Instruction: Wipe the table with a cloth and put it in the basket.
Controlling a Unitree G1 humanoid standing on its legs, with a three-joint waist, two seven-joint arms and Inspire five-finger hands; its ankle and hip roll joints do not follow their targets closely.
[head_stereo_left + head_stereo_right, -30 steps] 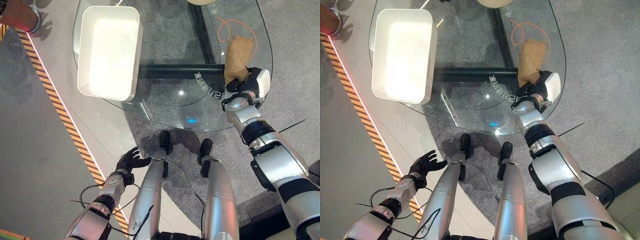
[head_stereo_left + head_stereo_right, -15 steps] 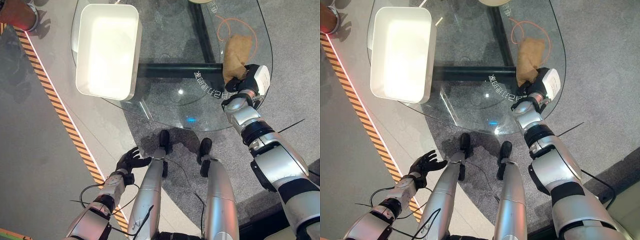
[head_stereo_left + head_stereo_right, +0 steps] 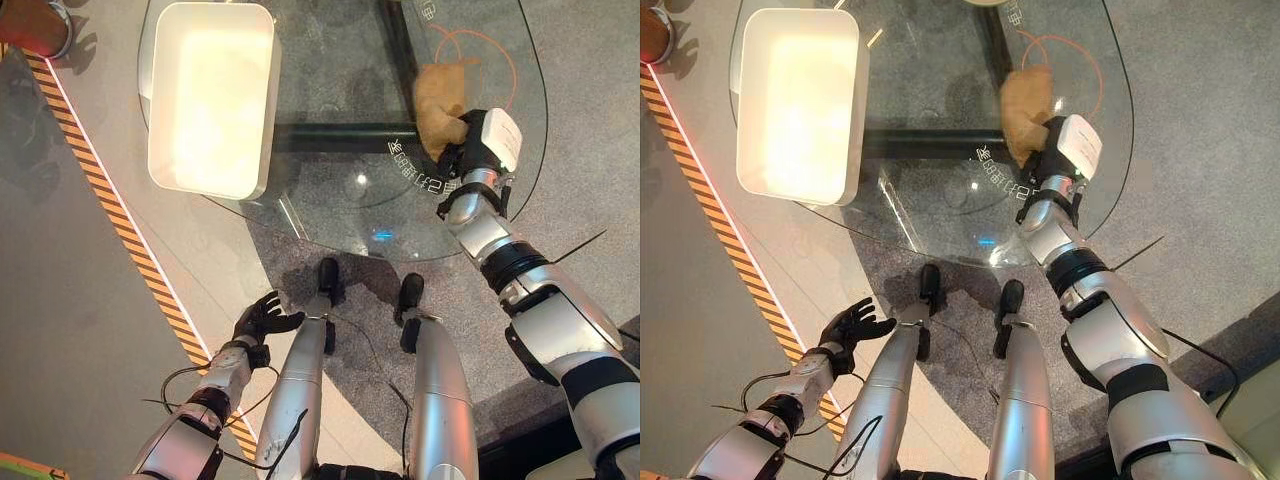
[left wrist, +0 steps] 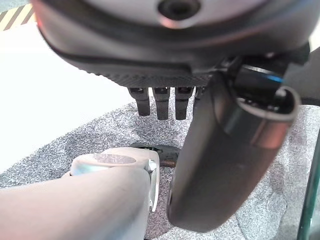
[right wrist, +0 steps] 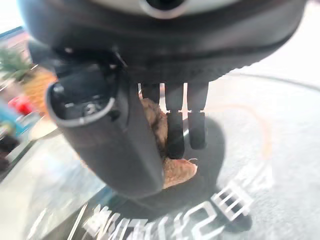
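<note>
Fingers of the right robot hand (image 3: 470, 152) curl down onto the near edge of the tan cloth (image 3: 438, 96), pinching it between fingers and thumb, as the right wrist view confirms, where the bunched cloth (image 5: 167, 150) shows just past the fingertips. The cloth lies crumpled on the round glass desk (image 3: 340, 190), toward its right side, over an orange ring marking (image 3: 500, 55) seen on or beneath the glass. The white rectangular basket (image 3: 210, 95) stands on the left part of the same desk, well apart from the cloth, with a dark bar under the glass between them. The left robot hand (image 3: 262, 318) hangs low beside the desk with fingers relaxed and spread, holding nothing.

Risks, as judged from this arrangement: the hold takes only one edge of the cloth, so a sideways wiping stroke could drag that edge while the rest bunches up or rolls under, leaving the glass largely unwiped. The smooth glass offers little friction, so the cloth may slip free of the fingers if downward pressure is uneven. The later carry to the basket crosses much of the desk; a loose pinch could drop the cloth short of the rim or let it trail over the desk edge.
</note>
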